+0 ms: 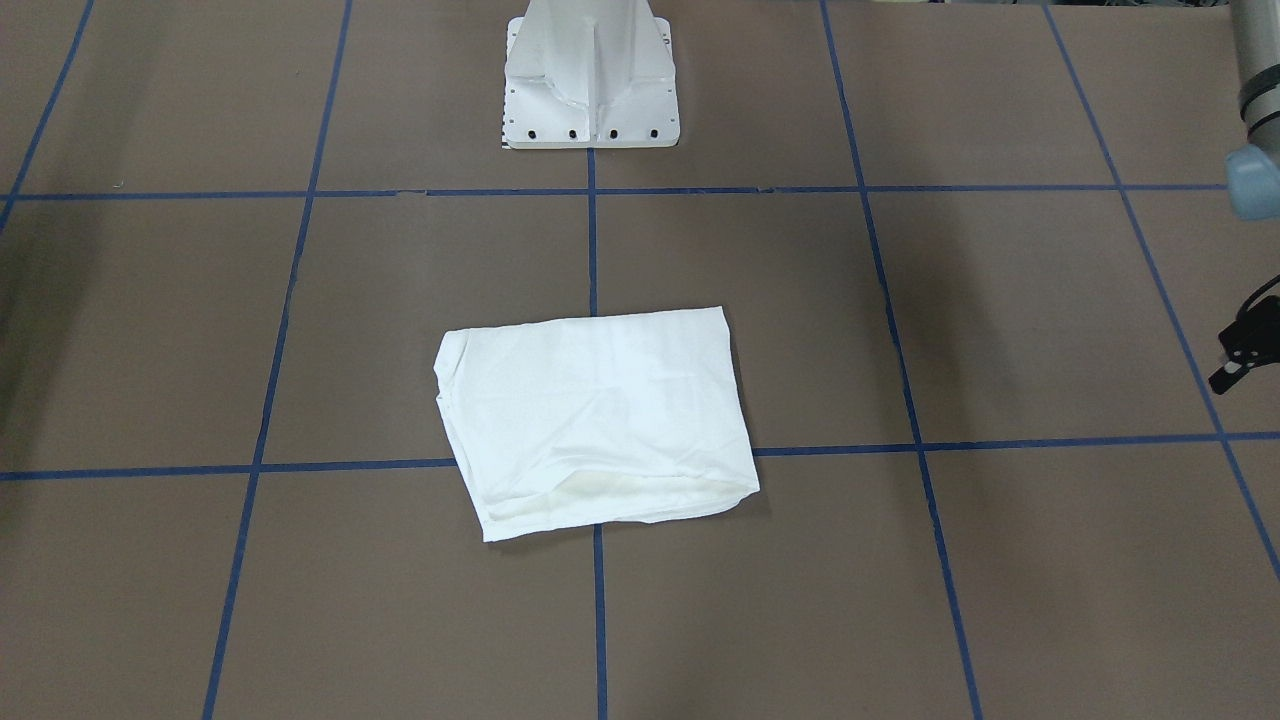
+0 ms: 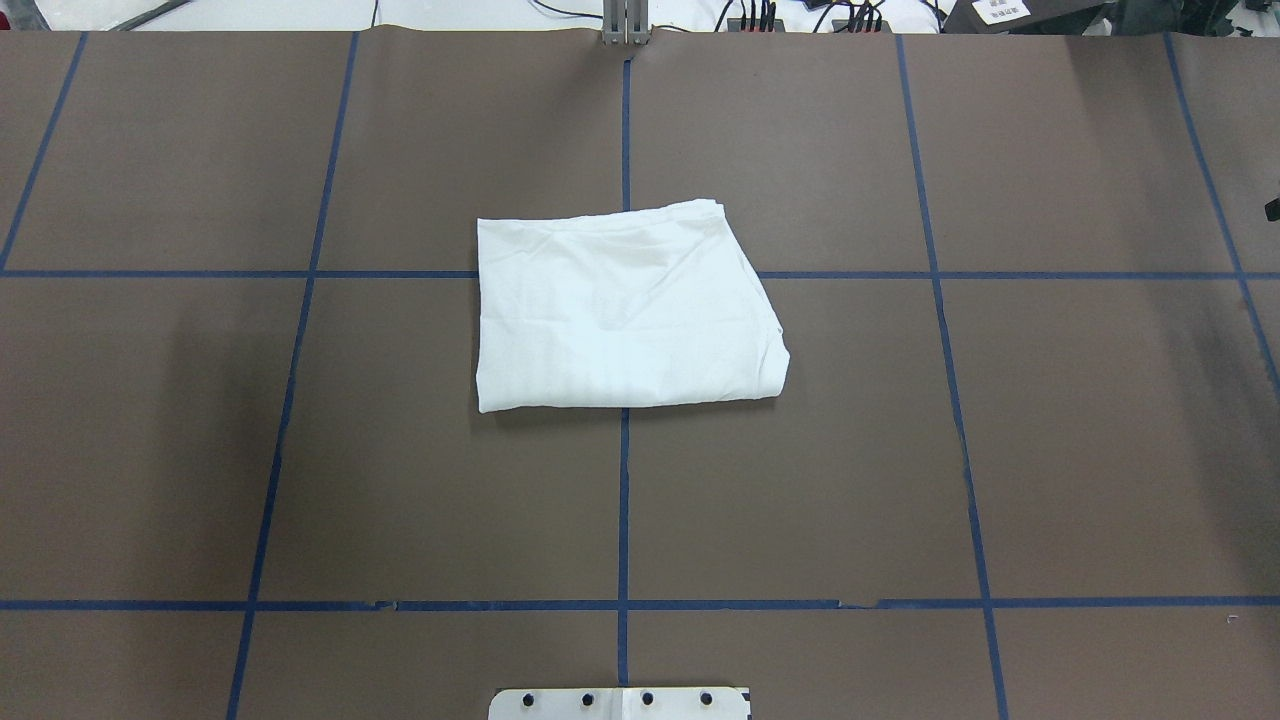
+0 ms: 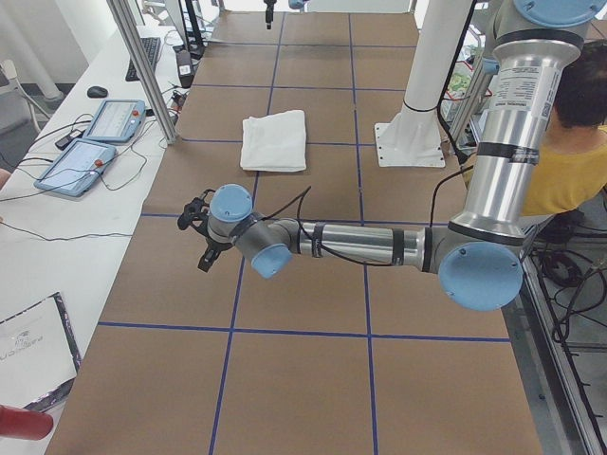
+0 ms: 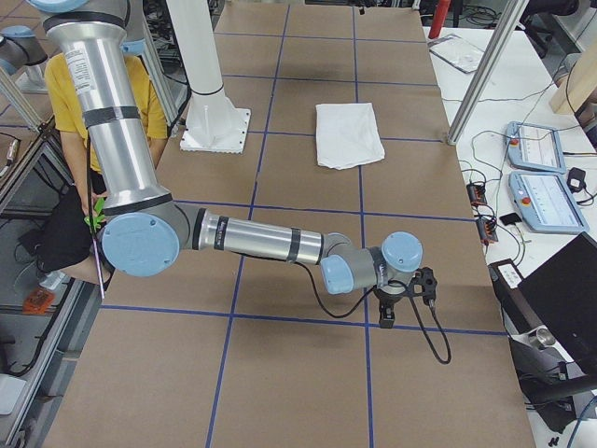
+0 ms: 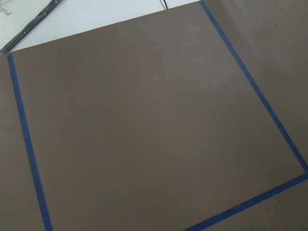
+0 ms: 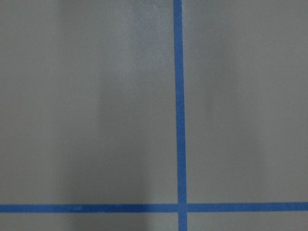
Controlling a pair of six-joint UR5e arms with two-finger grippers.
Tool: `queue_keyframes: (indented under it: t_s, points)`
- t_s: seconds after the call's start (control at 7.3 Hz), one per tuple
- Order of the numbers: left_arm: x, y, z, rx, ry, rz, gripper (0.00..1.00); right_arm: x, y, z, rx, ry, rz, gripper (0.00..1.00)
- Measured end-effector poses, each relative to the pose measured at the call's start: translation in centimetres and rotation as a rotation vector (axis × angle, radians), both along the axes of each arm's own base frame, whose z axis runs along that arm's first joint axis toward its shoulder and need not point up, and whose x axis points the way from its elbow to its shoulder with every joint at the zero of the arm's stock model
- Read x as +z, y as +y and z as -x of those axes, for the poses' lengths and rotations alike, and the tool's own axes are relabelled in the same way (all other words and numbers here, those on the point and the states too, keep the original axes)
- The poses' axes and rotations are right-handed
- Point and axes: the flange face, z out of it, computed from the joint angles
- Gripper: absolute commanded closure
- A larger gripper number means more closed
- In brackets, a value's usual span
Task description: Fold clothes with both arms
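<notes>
End effectors wide apart, folded shirt between them
Left end effector (image 3: 203,248) and right end effector (image 4: 387,313) hover over the worktop (image 2: 400,480). Both are open, and nothing shows in either. Wrist views give mostly brown surface and blue tape (image 6: 178,96). Well apart, midway between them, lies the white T-shirt (image 2: 625,305), folded to a rough rectangle. Only the front view shows its layered open edge.

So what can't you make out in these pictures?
- T-shirt: any print, collar or label is hidden inside its folds, in every view.
- Left gripper: cut off by the front-facing view's edge; open all the same.
- Right gripper: out of the front-facing view; near in the exterior right view, jaws open.
</notes>
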Motion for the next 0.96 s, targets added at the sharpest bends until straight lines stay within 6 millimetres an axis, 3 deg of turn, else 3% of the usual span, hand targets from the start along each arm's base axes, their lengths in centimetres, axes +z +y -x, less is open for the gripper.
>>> queue_keyframes:
  t_s: [0.14, 0.55, 0.96]
  points:
    - [0.0, 0.2, 1.1, -0.011, 0.001, 0.016, 0.0, 0.4, 1.1, -0.7, -0.007, -0.016, -0.011, 0.0]
    - [2.6, 0.4, 3.3, -0.038, -0.068, 0.112, 0.0, 0.5, 3.3, -1.7, 0.001, 0.063, -0.051, 0.0]
    - [4.9, 2.3, 7.2, -0.044, -0.105, 0.146, 0.0, -1.9, 3.8, 0.2, -0.033, 0.092, -0.026, 0.0]
